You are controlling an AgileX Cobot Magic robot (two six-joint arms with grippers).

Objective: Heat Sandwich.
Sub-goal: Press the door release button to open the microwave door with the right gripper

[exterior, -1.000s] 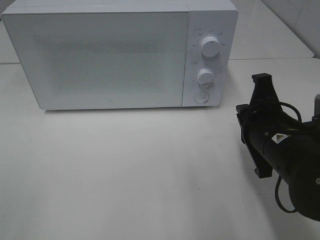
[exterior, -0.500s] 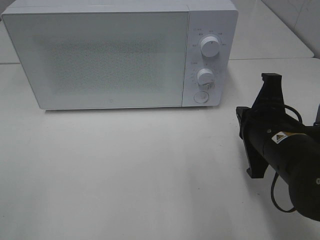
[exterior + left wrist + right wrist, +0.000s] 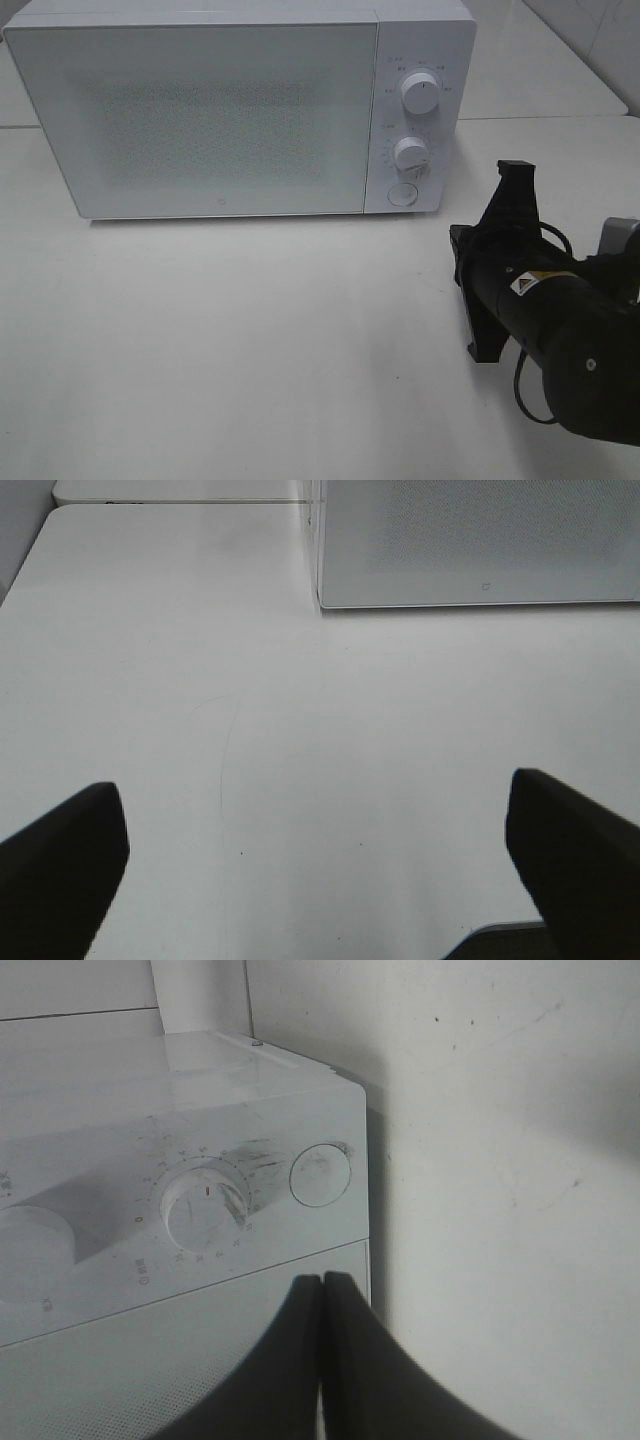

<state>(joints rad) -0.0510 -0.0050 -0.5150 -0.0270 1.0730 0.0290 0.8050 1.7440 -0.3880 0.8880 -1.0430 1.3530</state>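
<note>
The sandwich is out of view. The white microwave (image 3: 220, 110) stands at the back of the table with its door (image 3: 200, 120) shut. My right gripper (image 3: 458, 245) is shut and empty, just right of and in front of the control panel. In the right wrist view its closed fingertips (image 3: 322, 1295) point at the panel, below the lower knob (image 3: 205, 1205) and the round button (image 3: 320, 1174). My left gripper (image 3: 315, 790) is open and empty over bare table, with the microwave's lower corner (image 3: 480, 540) ahead of it. It does not show in the exterior high view.
The panel carries an upper knob (image 3: 421, 93), a lower knob (image 3: 412, 154) and a round button (image 3: 402, 194). The white table (image 3: 250, 340) spreads in front of the microwave. A second table surface (image 3: 540, 70) lies behind at the right.
My right arm has moved left and toward the table's front, and its wrist has turned a little. The microwave has not changed.
</note>
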